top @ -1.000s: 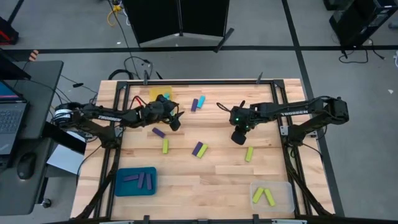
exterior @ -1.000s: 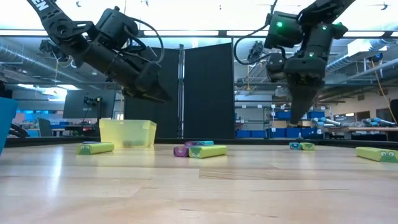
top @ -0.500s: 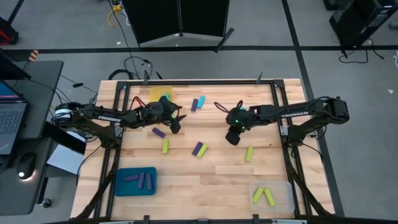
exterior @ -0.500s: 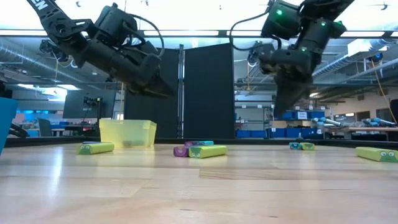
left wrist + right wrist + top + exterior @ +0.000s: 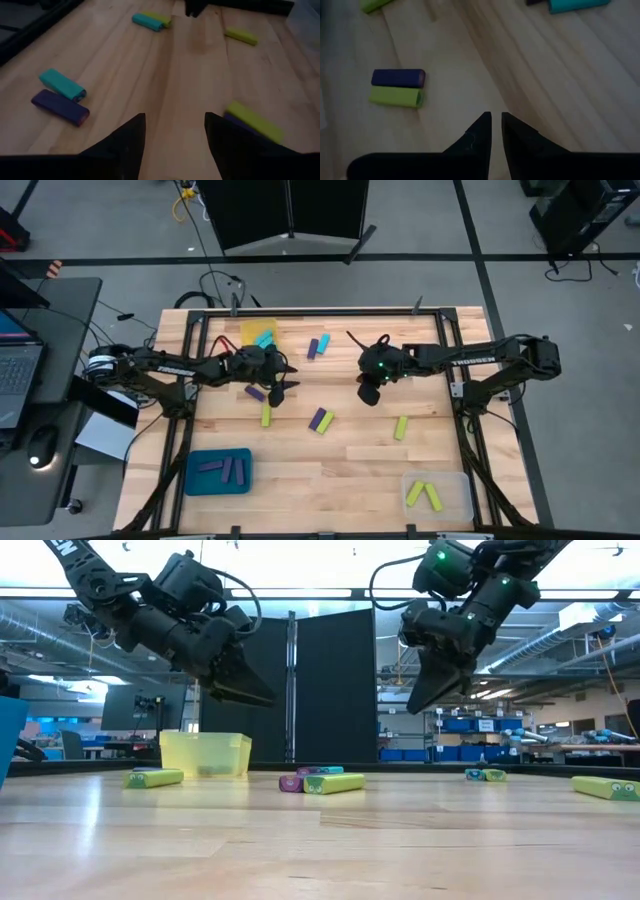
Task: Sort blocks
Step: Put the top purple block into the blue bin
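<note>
A mix-up of colours is judged the main risk, because several of the small oblong plastic blocks lie in touching pairs of unlike colour: a purple block (image 5: 317,418) is seen side by side with a yellow-green block (image 5: 326,423) near the middle of the pale wooden table (image 5: 330,475), and a purple and cyan pair (image 5: 318,345) rests toward the far edge. If either pair is approached with a wide grip, 2 blocks could be pinched together or 1 could be shoved aside. The left gripper (image 5: 175,131) is held above the table with its dark fingers spread wide and nothing between them; it hangs just beside a lone purple block (image 5: 255,392), with a lone yellow-green block (image 5: 266,415) a little nearer the front. The right gripper (image 5: 496,125) hovers over bare wood with its fingers drawn to a narrow slit, empty, so a descent onto a block without reopening is judged likely to knock it away. The blocks appear as short rounded bars, smooth and light, probably prone to sliding. Some are already sorted: purple ones lie in the blue tray (image 5: 196,476) at the front left, 2 yellow-green ones in the clear tray (image 5: 460,502) at the front right, and 2 cyan ones in the yellow tray (image 5: 247,329) at the far left. Another yellow-green block (image 5: 401,427) lies alone toward the right.
</note>
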Controlling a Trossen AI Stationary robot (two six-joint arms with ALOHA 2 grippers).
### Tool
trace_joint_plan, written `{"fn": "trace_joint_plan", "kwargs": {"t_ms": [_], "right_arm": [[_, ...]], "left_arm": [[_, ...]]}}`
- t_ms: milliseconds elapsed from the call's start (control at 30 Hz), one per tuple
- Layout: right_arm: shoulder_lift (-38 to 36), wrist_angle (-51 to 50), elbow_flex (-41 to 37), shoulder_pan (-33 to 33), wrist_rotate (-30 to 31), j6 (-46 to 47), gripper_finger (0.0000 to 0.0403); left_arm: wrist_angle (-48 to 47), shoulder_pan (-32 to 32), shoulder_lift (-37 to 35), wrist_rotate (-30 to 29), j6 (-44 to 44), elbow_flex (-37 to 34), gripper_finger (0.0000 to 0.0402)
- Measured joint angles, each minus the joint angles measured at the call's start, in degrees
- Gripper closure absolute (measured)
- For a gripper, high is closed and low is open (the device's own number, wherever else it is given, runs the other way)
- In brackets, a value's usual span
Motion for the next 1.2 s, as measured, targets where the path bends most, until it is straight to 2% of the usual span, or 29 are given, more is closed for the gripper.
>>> {"fn": "trace_joint_plan", "kwargs": {"t_ms": [167,267,333,500,633,733,933,1200], "right_arm": [[0.0,0.6,0.0,-0.9,0.0,-2.1,0.0348],[0.0,1.6,0.0,-1.4,0.0,-3.4,0.0349],[0.0,2.5,0.0,-1.8,0.1,-4.3,0.0349],[0.0,4.0,0.0,-2.2,0.2,-5.8,0.0349],[0.0,4.1,0.0,-2.2,0.2,-6.9,0.0350],[0.0,4.0,0.0,-2.2,0.2,-7.3,0.0350],[0.0,3.9,0.0,-2.2,0.2,-7.8,0.0350],[0.0,4.1,0.0,-2.2,0.2,-8.3,0.0350]], "left_arm": [[-5.1,-0.1,0.4,-0.6,-0.8,3.2,0.0203],[-9.9,-0.1,2.7,-6.1,-2.4,7.4,0.0210],[-11.6,0.0,5.4,-9.3,-4.7,10.6,0.0214],[-15.4,2.1,14.6,-11.3,-9.2,18.7,0.0214],[-18.7,4.0,21.3,-17.2,-12.1,25.3,0.0207],[-20.9,5.9,25.5,-18.0,-14.0,28.5,0.0196],[-21.5,8.4,30.0,-18.3,-17.0,30.7,0.0159],[-21.3,9.4,30.7,-18.1,-17.6,30.9,0.0129]]}}
